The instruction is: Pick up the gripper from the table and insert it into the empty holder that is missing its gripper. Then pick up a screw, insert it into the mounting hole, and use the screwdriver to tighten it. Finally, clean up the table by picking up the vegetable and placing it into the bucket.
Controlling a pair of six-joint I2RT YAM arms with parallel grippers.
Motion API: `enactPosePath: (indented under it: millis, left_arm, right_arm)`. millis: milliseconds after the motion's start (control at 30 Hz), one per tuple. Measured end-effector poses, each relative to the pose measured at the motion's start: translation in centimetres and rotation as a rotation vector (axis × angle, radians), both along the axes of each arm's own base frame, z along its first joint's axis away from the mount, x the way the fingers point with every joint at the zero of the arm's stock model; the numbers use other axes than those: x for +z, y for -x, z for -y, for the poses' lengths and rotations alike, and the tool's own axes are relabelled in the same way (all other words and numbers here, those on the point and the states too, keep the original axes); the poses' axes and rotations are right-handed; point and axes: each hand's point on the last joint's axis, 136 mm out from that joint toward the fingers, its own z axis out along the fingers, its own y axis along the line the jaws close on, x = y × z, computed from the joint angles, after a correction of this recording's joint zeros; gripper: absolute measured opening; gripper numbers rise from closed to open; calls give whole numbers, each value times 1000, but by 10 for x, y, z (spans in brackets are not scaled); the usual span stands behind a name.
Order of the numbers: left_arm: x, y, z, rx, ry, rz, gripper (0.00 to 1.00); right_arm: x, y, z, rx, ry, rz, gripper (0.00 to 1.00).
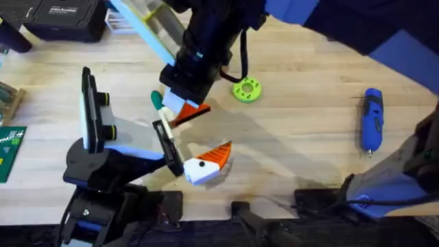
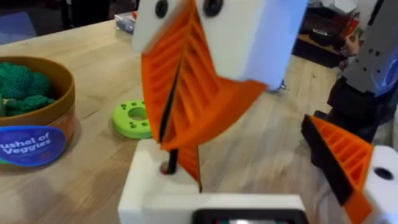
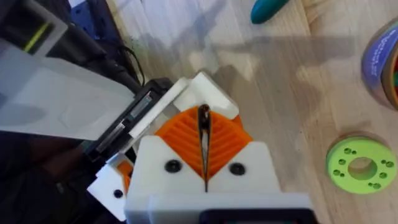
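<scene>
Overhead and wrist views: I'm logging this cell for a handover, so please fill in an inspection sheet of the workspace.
Surface: wooden table, no spills seen.
Job's things: screwdriver lying at the right, untouched; vegetable on the table, not in the bucket, which holds other green toy veg; thin dark screw pinched over a white part.
Clutter: lime-green disc; green circuit board at the left edge.
Grippers: right gripper reaches across the middle, shut on the screw; left gripper sits right beside it, open.
Cables: black cable on the right arm.
Surroundings: black case at the far left.
</scene>
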Motion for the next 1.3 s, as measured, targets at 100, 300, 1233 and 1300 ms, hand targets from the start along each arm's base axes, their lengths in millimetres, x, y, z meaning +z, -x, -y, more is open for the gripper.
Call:
enactPosePath:
  millis: [100,300,1233,1300]
  left_arm:
    - [0,0,0,0,0,0,985]
    - [0,0,0,-2,0,0,985]
    - [0,1,0,-5,0,1,986]
    - [0,1,0,-5,0,1,985]
  right_arm:
    - [1,0,-1,2,-4,3,6]
    - [0,2,-10,18,-18,13,6]
    - [-7,3,-3,13,39,28,6]
    - [-7,3,-3,13,40,28,6]
